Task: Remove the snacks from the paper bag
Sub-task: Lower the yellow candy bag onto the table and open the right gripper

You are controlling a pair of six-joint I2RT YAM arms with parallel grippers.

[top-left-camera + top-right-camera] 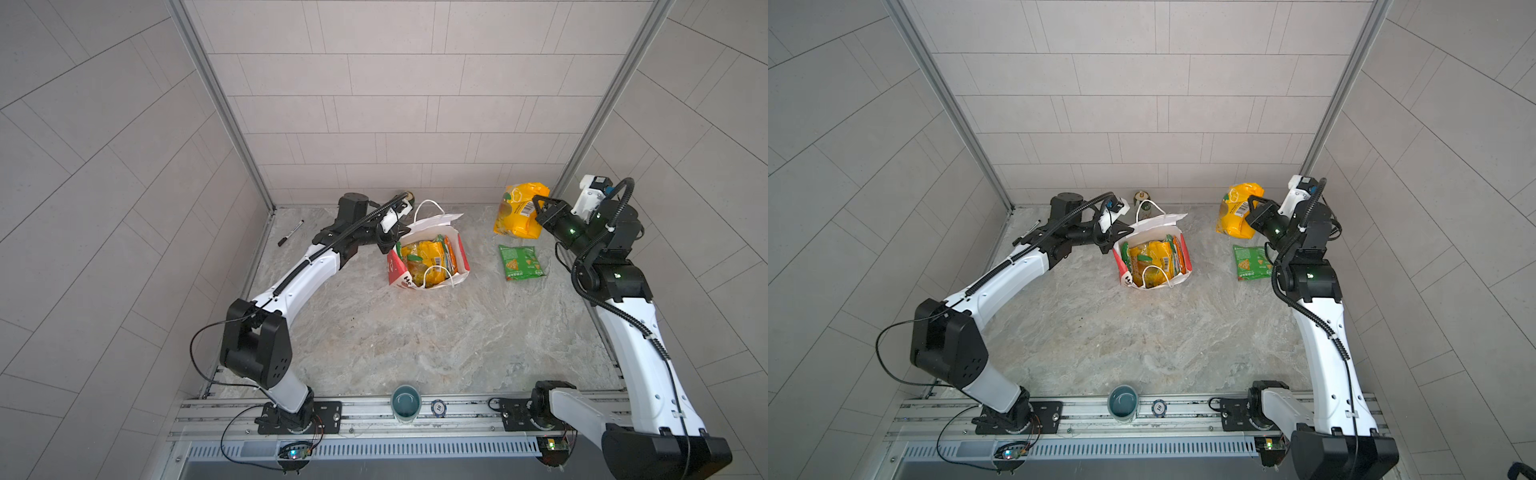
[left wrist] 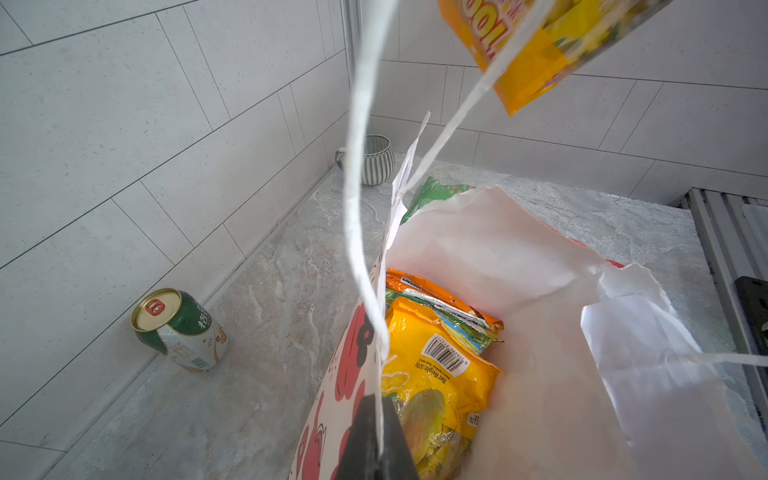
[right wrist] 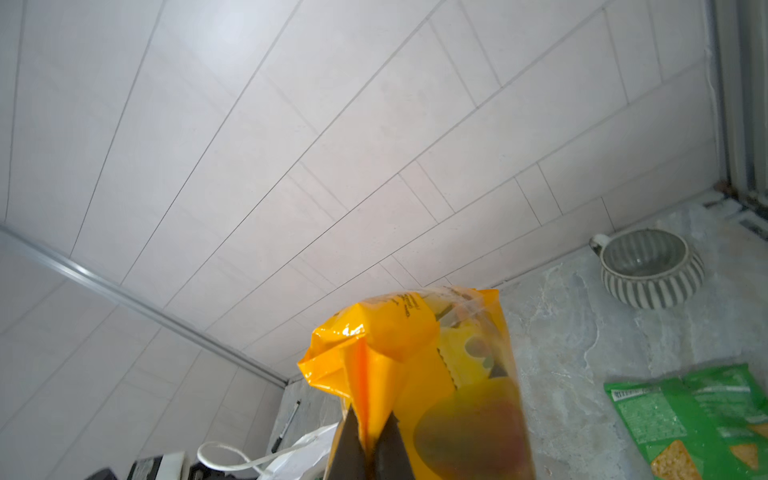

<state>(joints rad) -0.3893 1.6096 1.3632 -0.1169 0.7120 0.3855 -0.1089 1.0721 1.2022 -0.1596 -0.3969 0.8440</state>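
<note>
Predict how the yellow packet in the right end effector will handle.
The yellow packet is glossy film, pinched at one crumpled edge by the right end effector, so it may slip. It looks puffy and creased: probably light and floppy, apt to swing when moved.

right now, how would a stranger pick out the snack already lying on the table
Find the paper bag mid-table in a top view, then look right of it. The green packet lies flat there; its neighbour, the yellow-orange packet, hangs in the right gripper.
</note>
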